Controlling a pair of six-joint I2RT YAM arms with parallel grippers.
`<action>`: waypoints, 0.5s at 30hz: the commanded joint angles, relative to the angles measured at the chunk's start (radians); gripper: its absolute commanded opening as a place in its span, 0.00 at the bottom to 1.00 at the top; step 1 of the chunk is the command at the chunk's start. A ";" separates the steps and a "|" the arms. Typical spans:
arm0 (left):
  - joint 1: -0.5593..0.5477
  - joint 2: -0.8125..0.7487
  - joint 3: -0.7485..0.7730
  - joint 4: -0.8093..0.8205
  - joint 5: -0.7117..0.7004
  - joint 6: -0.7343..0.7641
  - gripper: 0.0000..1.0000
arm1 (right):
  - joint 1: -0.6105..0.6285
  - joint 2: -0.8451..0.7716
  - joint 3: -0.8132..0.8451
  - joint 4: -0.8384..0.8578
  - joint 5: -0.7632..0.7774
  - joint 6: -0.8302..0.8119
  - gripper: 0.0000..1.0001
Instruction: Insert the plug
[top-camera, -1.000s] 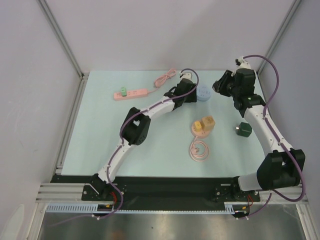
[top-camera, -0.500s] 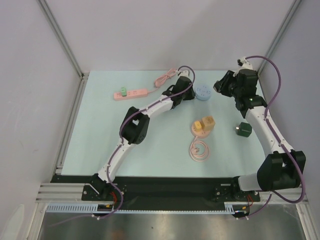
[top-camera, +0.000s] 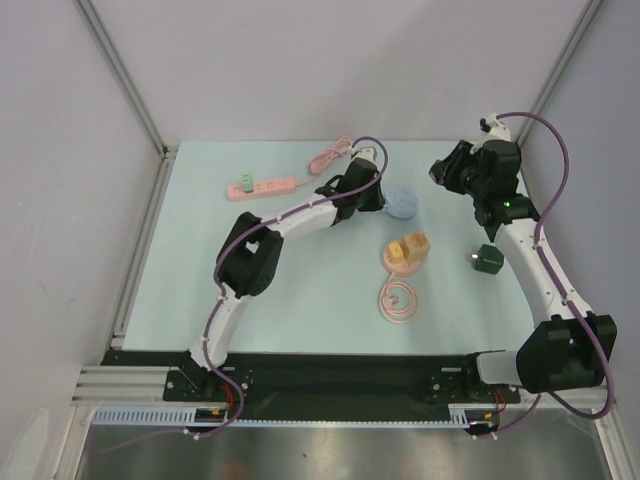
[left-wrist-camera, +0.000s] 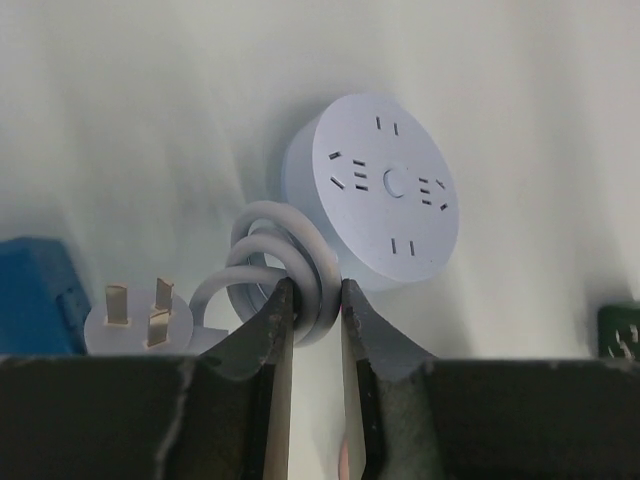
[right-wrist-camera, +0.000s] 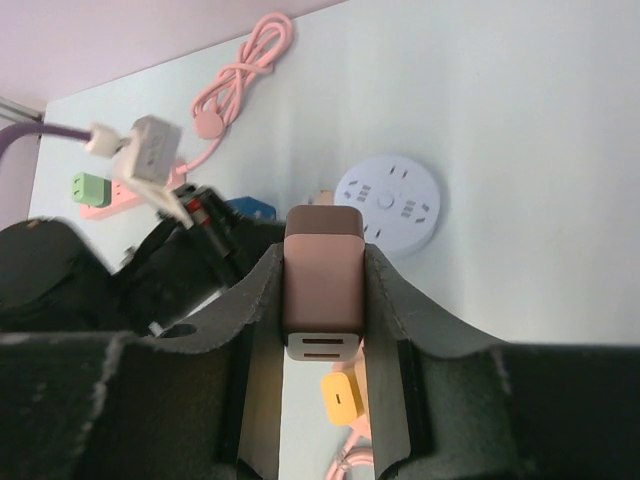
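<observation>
My right gripper (right-wrist-camera: 322, 258) is shut on a brown plug (right-wrist-camera: 322, 290), a boxy block with a white slotted end face, held above the table at the back right (top-camera: 447, 170). A round pale-blue socket hub (left-wrist-camera: 385, 190) lies beyond it (right-wrist-camera: 388, 205), near the back middle (top-camera: 403, 202). My left gripper (left-wrist-camera: 313, 295) is shut on the hub's coiled pale cable (left-wrist-camera: 285, 255), right beside the hub (top-camera: 372, 195). The cable's own flat plug head with brass prongs (left-wrist-camera: 140, 315) lies to the left of the coil.
A pink power strip (top-camera: 262, 186) with a green plug in it lies at the back left, its pink cable (top-camera: 330, 157) bunched behind. A pink round socket with yellow adapters (top-camera: 405, 252) and its coil (top-camera: 397, 300) sit mid-table. A dark green charger (top-camera: 488, 259) lies right.
My left gripper has closed on the coiled cable and drawn the round hub a little nearer; the left elbow swung left. The right arm barely moved, still holding the brown plug.
</observation>
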 joint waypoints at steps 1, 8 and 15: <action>-0.022 -0.224 -0.118 0.018 -0.062 -0.042 0.00 | 0.005 -0.035 0.002 -0.009 0.005 0.000 0.00; -0.048 -0.471 -0.551 0.017 -0.234 -0.129 0.00 | 0.065 -0.003 0.051 -0.136 -0.020 -0.046 0.00; -0.123 -0.710 -0.870 -0.035 -0.413 -0.238 0.00 | 0.224 0.043 0.095 -0.250 0.034 -0.106 0.00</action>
